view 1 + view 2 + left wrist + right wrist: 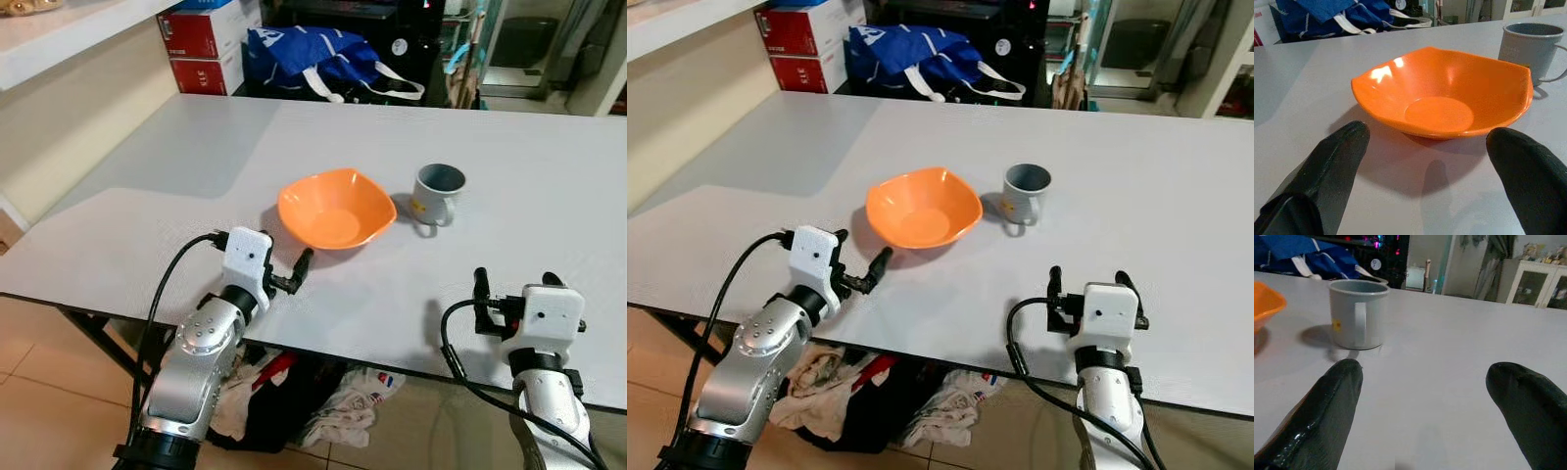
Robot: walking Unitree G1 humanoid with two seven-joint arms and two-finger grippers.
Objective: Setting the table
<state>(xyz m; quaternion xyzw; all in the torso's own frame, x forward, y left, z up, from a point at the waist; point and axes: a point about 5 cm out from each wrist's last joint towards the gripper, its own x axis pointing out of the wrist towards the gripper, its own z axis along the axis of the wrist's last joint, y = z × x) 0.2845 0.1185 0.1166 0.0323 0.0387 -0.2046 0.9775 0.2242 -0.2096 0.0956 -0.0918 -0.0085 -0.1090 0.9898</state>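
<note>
The left gripper (1425,147) holds its jaws spread and empty, with the orange bowl (1442,93) on the white table (539,196) just ahead of the gap between them, lined up as if for a grasp at its near rim. The right gripper (1425,396) is likewise spread wide and empty. The grey mug (1358,313) stands ahead of it, off toward one finger, handle facing the gripper, probably the right arm's target.

A pale grey surface (176,166) spreads wide ahead. Sitting on it near the middle is an orange bowl (335,208), upright. Just beside it stands a grey mug (437,194), handle toward the near edge, apart from the bowl.
</note>
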